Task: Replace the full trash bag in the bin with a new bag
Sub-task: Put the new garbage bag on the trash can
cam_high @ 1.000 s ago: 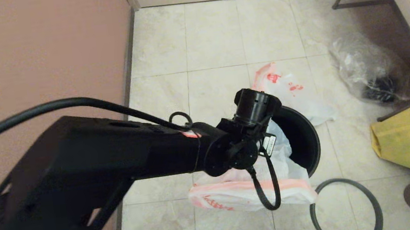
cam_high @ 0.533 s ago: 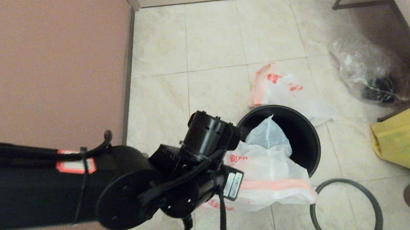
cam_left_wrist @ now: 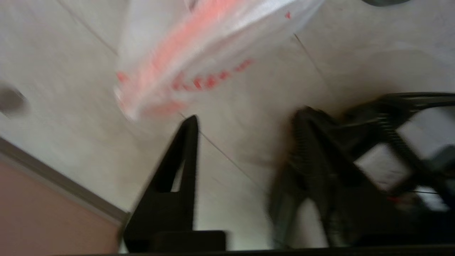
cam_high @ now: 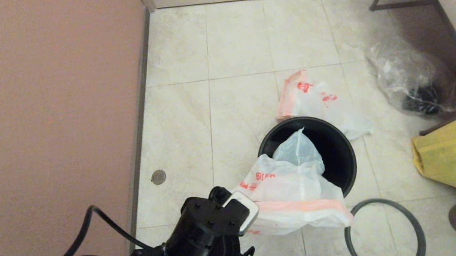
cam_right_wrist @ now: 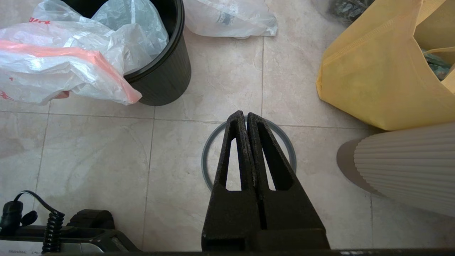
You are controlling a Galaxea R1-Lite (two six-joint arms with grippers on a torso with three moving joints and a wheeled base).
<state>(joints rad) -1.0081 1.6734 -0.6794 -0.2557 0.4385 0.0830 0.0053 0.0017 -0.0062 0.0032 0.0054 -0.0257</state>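
The bin (cam_high: 336,162) stands on the floor. The new bag (cam_high: 292,189) drapes half in it, spilling over its near-left rim. The full bag (cam_high: 320,103) lies just behind the bin; the hoop (cam_right_wrist: 249,156) lies near its front. The left tool (cam_left_wrist: 245,124) gapes wide, empty, near the new bag's edge. The right tool (cam_right_wrist: 246,119), fingers pressed together, hangs over the hoop.
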